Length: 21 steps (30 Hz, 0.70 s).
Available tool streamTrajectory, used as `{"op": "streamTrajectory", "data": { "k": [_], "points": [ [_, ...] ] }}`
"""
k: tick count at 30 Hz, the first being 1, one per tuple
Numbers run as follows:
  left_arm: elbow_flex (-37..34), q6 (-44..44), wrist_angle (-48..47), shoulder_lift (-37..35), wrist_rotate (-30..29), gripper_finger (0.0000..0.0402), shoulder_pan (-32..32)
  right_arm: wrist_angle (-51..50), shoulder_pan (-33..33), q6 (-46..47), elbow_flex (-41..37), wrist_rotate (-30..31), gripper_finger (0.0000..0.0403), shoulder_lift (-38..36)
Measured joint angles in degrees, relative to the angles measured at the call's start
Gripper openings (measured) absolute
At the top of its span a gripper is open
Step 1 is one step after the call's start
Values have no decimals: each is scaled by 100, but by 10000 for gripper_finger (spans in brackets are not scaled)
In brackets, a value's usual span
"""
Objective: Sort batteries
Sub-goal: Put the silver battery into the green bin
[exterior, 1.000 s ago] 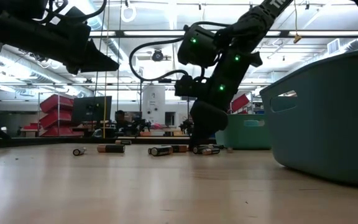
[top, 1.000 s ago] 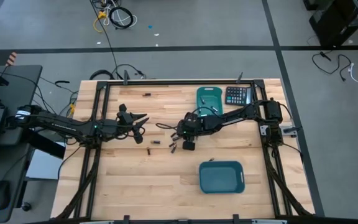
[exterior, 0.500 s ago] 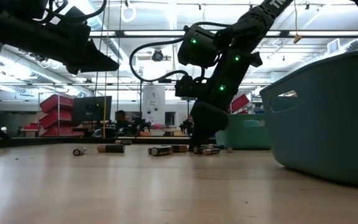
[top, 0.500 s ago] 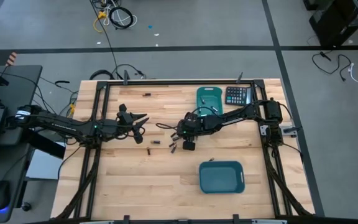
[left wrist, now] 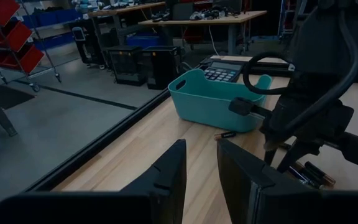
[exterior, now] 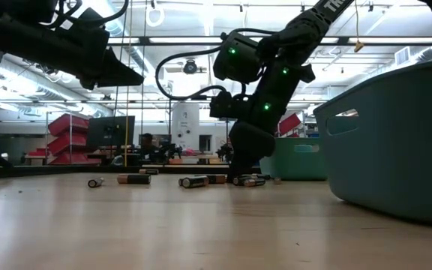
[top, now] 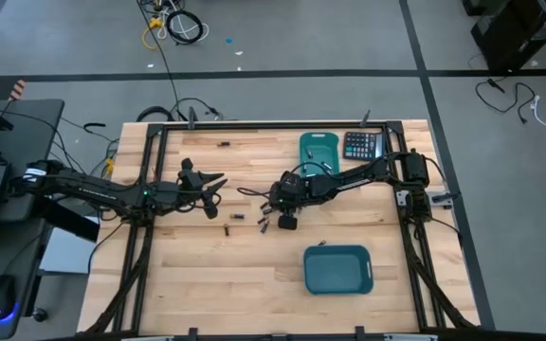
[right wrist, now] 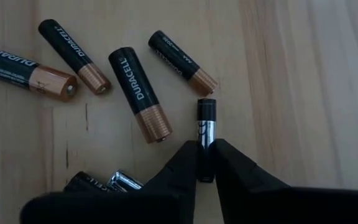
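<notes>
Several small batteries lie on their sides on the wooden table near its middle: dark ones with copper ends point(right wrist: 140, 93) and a black one point(right wrist: 206, 127). They show as small specks in the high view point(top: 238, 217) and as a row in the low view point(exterior: 193, 181). My right gripper point(top: 272, 206) point(right wrist: 206, 168) reaches down among them and is shut on the black battery. My left gripper point(top: 212, 182) point(left wrist: 201, 177) hovers to the left of the pile, above the table, its fingers a narrow gap apart and holding nothing. My right gripper pinches the black battery by its near end point(right wrist: 206, 152) between the two fingertips point(right wrist: 188, 160). The fingers come from above, slanting down, and lie along the battery. The rest of it point(right wrist: 206, 118) sticks out past the fingertips, at the level of the table top beside the other batteries.
One teal bin point(top: 319, 150) stands at the far edge beside a black calculator point(top: 361, 145), another teal bin point(top: 338, 269) near the front right. Single batteries lie at the far side point(top: 224, 144) and by the near bin point(top: 322, 242). Bare wood spreads left and front.
</notes>
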Motion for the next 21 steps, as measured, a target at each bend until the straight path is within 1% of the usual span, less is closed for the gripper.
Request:
{"op": "streamTrajectory", "data": {
  "k": [5, 14, 21],
  "points": [
    [0, 0, -2, 0, 0, 92, 0, -14, -6, -66, -2, 2, 10, 4],
    [0, 0, -2, 0, 0, 92, 0, 41, -22, -71, 7, 2, 9, -42],
    [0, -1, -7, 0, 0, 92, 0, -191, -33, -90, -20, -2, 5, -428]
  ]
}}
